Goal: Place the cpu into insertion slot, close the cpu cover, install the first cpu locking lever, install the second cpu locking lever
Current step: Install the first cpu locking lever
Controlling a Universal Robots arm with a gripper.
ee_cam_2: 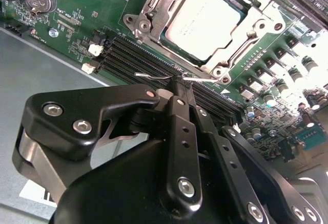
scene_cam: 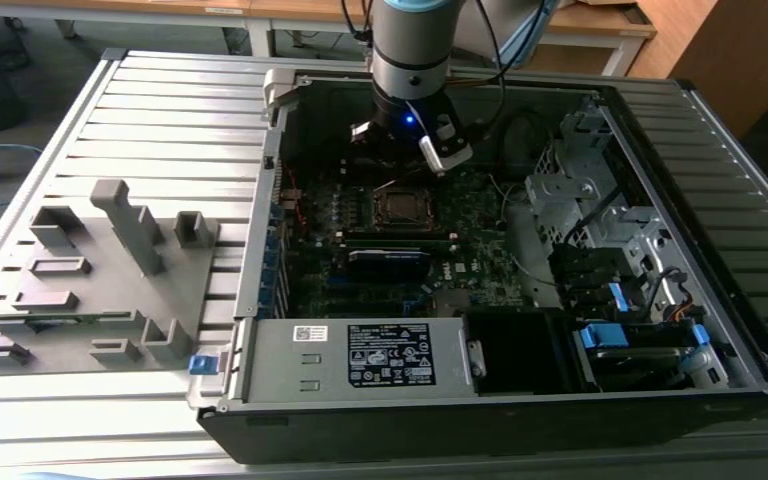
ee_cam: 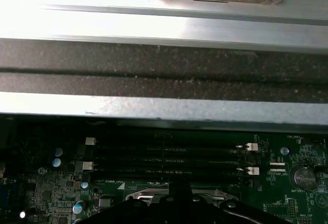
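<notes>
The cpu [ee_cam_2: 205,21], a grey metal square, lies in the insertion slot [scene_cam: 402,207] on the green motherboard. The silver cpu cover [ee_cam_2: 252,26] lies flat over it, framing its top. One thin wire lever sticks out at the socket's edge towards the memory slots. My gripper [ee_cam_2: 177,84] is shut, its black fingers [ee_cam_2: 177,131] pressed together. The tips sit at the middle of that lever; I cannot tell whether they touch. In the exterior view the gripper [scene_cam: 427,150] hangs over the board just behind the socket.
The open computer case [scene_cam: 264,300] lies on a slatted metal table. Black memory slots [ee_cam: 164,160] and a coin battery [ee_cam: 302,175] lie beside the socket. A grey fixture block [scene_cam: 104,280] stands at the exterior view's left. Drive bays and cables [scene_cam: 611,280] crowd the case's right side.
</notes>
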